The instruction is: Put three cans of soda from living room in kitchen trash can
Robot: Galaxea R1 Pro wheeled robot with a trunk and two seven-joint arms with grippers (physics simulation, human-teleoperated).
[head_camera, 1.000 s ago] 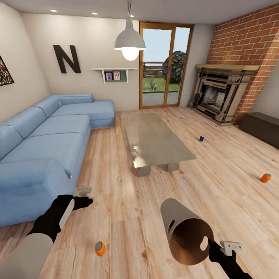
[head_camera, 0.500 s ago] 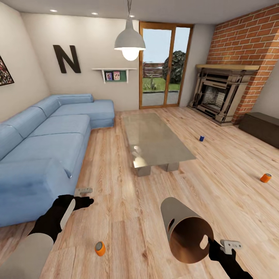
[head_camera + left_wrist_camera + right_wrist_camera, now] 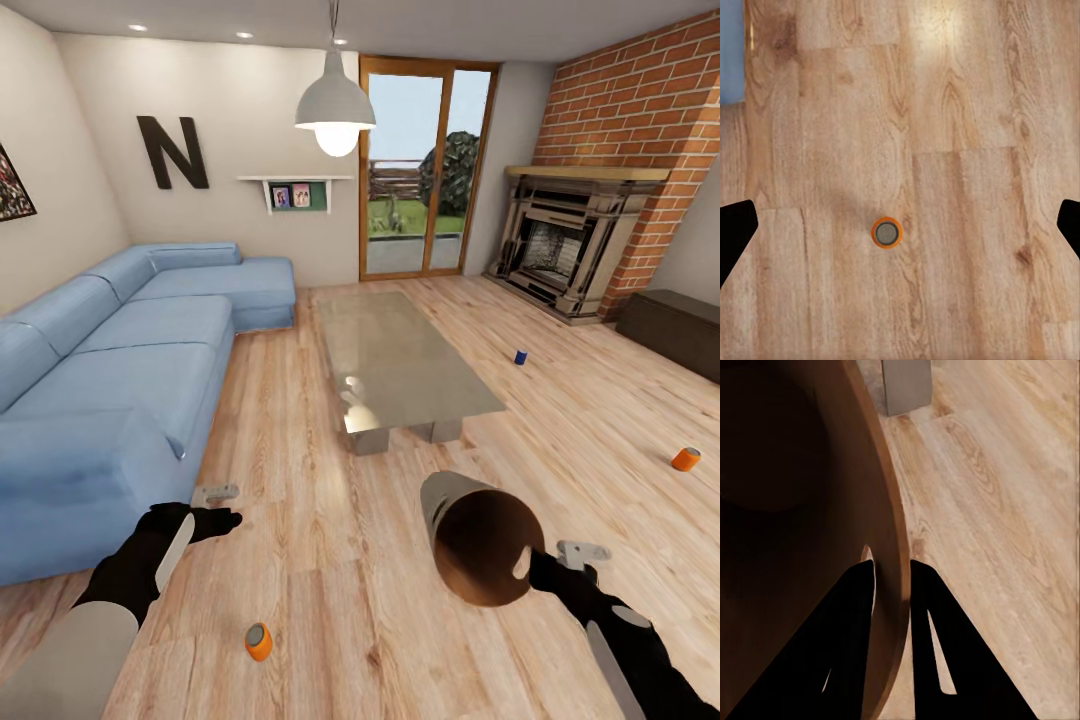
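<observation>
Our left gripper hung with jaws apart straight above the upright orange can, its axis along our approach; right gripper pinched the bin rim.

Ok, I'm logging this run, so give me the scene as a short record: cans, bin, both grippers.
room: living room, blue sofa, glass-topped table, fireplace
near orange can: upright on the floor, below the left gripper
far orange can: on the floor, right side
blue can: on the floor, right of the table
trash can: held tilted, no can visible inside
left gripper: open, empty
right gripper: shut on the trash can rim
</observation>
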